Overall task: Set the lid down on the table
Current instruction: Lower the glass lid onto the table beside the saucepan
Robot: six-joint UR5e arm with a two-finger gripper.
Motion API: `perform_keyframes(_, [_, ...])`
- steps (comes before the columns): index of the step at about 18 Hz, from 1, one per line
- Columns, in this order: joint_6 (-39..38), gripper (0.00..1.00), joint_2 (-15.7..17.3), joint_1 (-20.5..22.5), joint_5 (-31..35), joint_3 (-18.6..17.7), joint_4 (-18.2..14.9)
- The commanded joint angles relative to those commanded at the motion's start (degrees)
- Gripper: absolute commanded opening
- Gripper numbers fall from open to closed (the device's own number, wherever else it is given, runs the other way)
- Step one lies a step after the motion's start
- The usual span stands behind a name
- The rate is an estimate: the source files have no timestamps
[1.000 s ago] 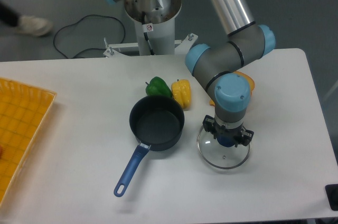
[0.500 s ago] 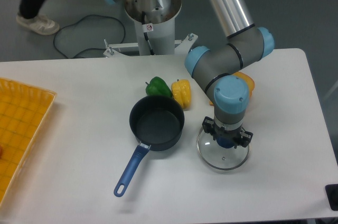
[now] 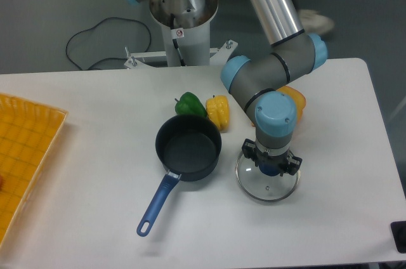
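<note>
Gripper (image 3: 269, 166) straight down over the lid (image 3: 267, 181), fingers seemingly clamped on its blue knob; lid directly beneath, apparently flat on the table (image 3: 95, 98) – release gently, then lift straight up

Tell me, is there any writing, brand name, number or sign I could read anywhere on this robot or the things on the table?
No words or numbers can be read in this view.
Round red-and-white sticker on the robot's white base column: looks like a prohibition sign, too small to make out.
Lid, saucepan, peppers and yellow tray: no labels visible.
</note>
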Motion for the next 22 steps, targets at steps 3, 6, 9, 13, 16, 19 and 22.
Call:
perform_keyframes(3, [-0.53, 0.46, 0.09, 0.09, -0.09, -0.26, -0.09])
perform_keyframes(6, [-0.53, 0.46, 0.09, 0.09, 0.00, -0.18, 0.00])
perform_keyframes(9, [-0.79, 0.49, 0.00, 0.00, 0.09, -0.18, 0.09])
perform_keyframes(13, [-0.79, 0.49, -0.09, -0.26, 1.58, -0.35, 0.97])
perform_keyframes(16, [-0.88, 0.49, -0.09, -0.35, 1.58, -0.35, 1.05])
perform_keyframes(19, [-0.88, 0.49, -0.09, -0.35, 1.58, -0.35, 1.05])
perform_keyframes(22, [-0.88, 0.49, -0.09, -0.44, 1.67, -0.35, 1.05])
